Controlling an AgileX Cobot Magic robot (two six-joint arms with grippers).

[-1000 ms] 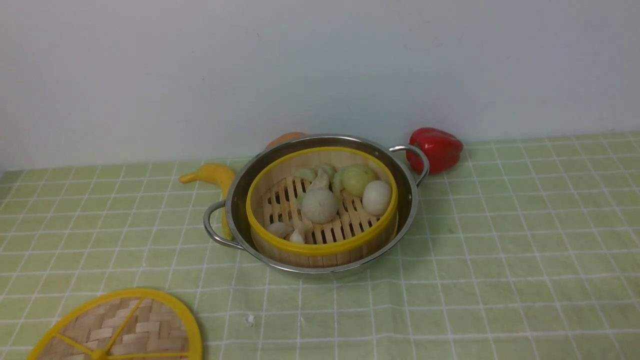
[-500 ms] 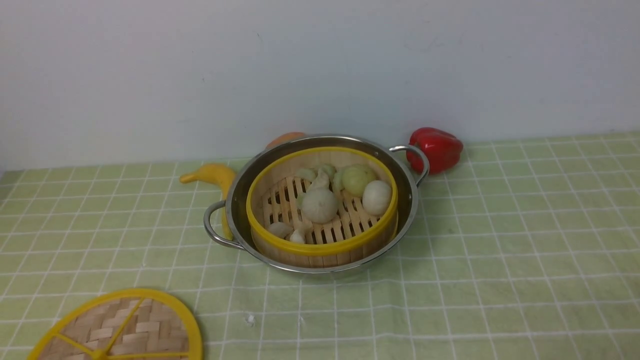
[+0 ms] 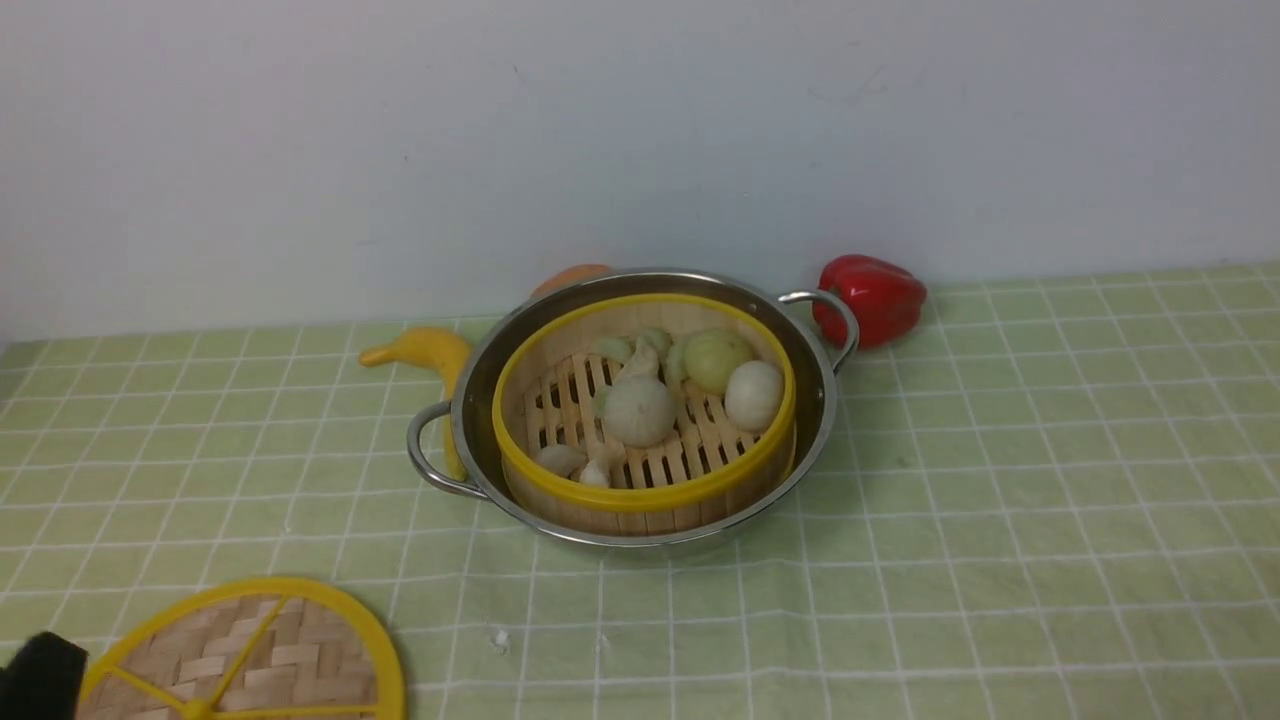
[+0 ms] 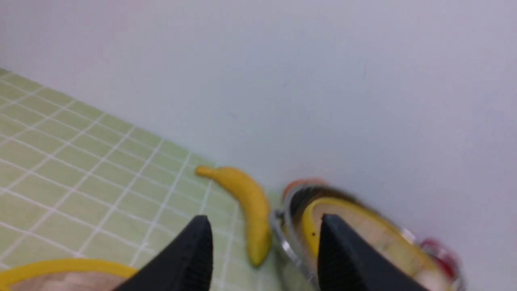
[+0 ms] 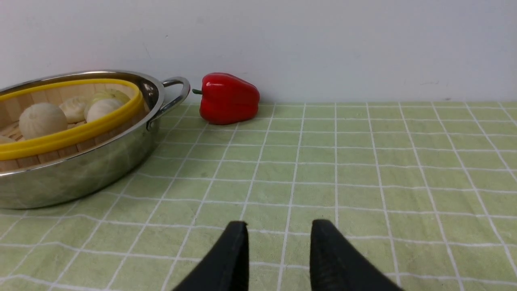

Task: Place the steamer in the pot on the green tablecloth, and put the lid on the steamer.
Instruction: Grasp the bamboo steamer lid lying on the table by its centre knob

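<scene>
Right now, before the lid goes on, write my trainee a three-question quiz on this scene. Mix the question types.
1. True or false: the steamer already sits inside the pot.
2. Where is the lid? A. on the steamer; B. flat on the green tablecloth, beside the left hand; C. inside the pot, under the steamer.
3. Fill in: by the robot's own sides, the red pepper lies to the pot's ____.
Key: 1 true; 2 B; 3 right.
</scene>
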